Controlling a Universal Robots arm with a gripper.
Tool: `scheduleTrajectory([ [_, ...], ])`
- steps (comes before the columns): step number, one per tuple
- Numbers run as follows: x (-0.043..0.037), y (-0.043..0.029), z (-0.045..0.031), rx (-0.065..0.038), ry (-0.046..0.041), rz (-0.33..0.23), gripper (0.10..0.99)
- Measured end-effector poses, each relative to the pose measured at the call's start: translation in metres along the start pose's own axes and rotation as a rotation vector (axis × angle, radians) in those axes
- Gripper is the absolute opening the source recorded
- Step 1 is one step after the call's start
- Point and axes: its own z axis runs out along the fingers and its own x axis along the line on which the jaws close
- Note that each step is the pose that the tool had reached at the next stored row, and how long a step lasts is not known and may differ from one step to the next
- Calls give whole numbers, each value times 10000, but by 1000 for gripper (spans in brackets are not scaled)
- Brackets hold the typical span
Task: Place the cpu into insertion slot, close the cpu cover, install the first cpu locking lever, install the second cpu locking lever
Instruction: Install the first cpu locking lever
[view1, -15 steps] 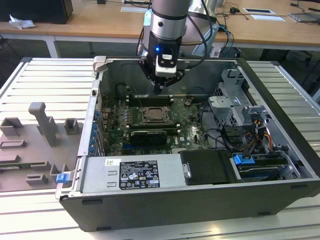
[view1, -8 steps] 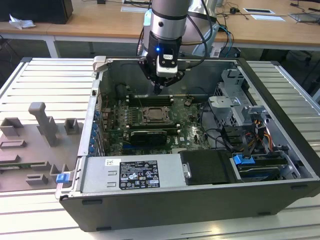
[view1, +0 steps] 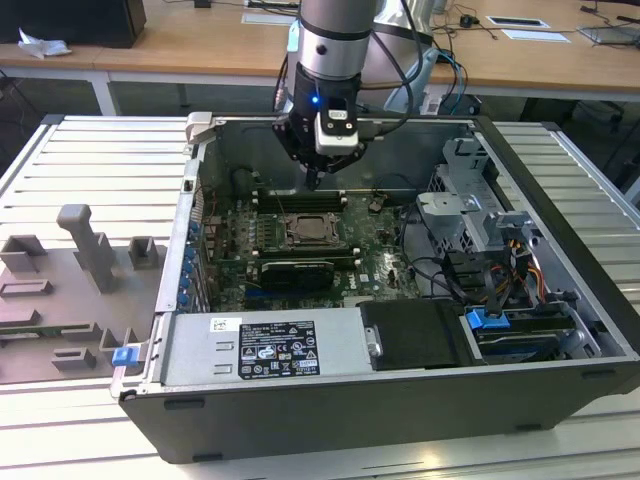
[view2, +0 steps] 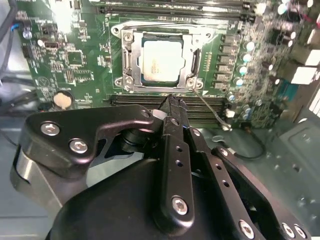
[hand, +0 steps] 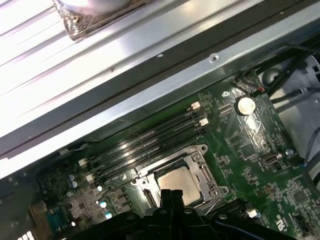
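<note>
1. The black metal gripper (view2: 171, 102) hangs over the open computer case with its two fingers pressed together and nothing pinched between them. In that state the narrow tip works as a pusher, not a clamp, so any lateral push can slide off a thin part.
2. Just ahead of the tip, a thin silver wire locking lever (view2: 212, 111) angles out from the socket corner across the long black memory slots (view2: 130, 100). It looks unlatched to me. If the tip meets it off-centre, the wire could spring aside or bend, or the tip could come down on the slots or their clips.
3. Beyond the lever, the thin silvery cpu cover (view2: 131, 57) appears to lie flat on the socket. I cannot tell whether it is fully seated. If force goes onto a lever while the plate sits proud, it could skew.
4. Inside the cover's window, the pale silver-grey square cpu (view2: 161, 61) sits in the silver-framed insertion slot (view2: 191, 80), a little ahead of and below the fingertips. If the chip is slightly out of line, clamping pressure could damage the contacts under it, which are hidden.
5. Farther out, the green circuit board (view2: 75, 65) carries small parts and a round silver coin battery (view2: 62, 99). An overshooting tip could scrape them.
6. Farthest off, a loose black cable (view2: 255, 150) lies near the grey case wall (hand: 150, 75). A wide swing of the arm could snag it.
</note>
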Motion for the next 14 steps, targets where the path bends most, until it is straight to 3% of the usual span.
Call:
scheduleTrajectory([
  [3,0,0,1,35,-3,-661,106],
  [4,0,0,2,26,-47,-783,106],
  [5,2,-1,2,5,-104,-813,106],
  [7,5,-4,2,-95,-356,-905,106],
  [10,1,-10,7,-171,-502,-1109,106],
  [12,0,-12,8,-174,-516,-1345,106],
  [14,0,-14,13,-148,-496,-2068,106],
])
